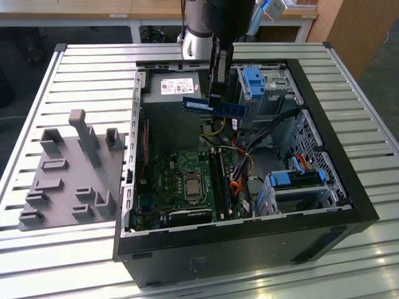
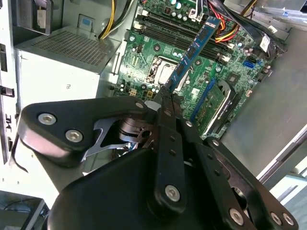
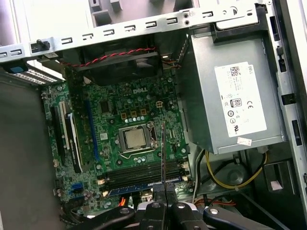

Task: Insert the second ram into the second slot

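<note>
Right now my end effector (image 1: 216, 103) is clenched on the second ram (image 1: 214, 107), pinching the blue stick near its middle so it hangs level in the air above the open computer case (image 1: 349, 205). In the exterior view the stick sits toward twelve o'clock of the case, near the power supply (image 1: 177, 87). The motherboard (image 1: 181, 180) lies at six o'clock, well apart from it. A grey fixture plate (image 1: 62, 208) rests on the slatted counter (image 1: 81, 68) at the case's nine o'clock. In the first wrist view the stick's thin edge crosses the memory slots (image 3: 139, 171).
</note>
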Robot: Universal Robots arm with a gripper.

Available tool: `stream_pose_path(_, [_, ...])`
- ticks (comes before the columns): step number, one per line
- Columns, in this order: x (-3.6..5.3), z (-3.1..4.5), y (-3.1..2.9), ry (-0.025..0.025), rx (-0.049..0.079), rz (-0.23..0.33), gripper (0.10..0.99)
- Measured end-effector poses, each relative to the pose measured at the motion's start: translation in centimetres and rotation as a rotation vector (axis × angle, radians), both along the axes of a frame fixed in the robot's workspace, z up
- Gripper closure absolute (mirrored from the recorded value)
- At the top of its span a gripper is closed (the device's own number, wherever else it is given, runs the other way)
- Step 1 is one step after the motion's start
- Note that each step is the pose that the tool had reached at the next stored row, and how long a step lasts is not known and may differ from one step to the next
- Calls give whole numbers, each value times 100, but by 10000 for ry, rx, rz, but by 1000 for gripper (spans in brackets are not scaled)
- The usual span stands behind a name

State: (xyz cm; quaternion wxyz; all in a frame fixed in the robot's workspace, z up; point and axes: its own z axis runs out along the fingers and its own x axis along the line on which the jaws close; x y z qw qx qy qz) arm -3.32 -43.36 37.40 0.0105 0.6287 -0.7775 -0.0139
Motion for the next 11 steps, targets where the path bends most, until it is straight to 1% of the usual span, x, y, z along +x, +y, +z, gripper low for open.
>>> stream_pose_path(11, [0, -2, 0, 0, 2, -562, 973])
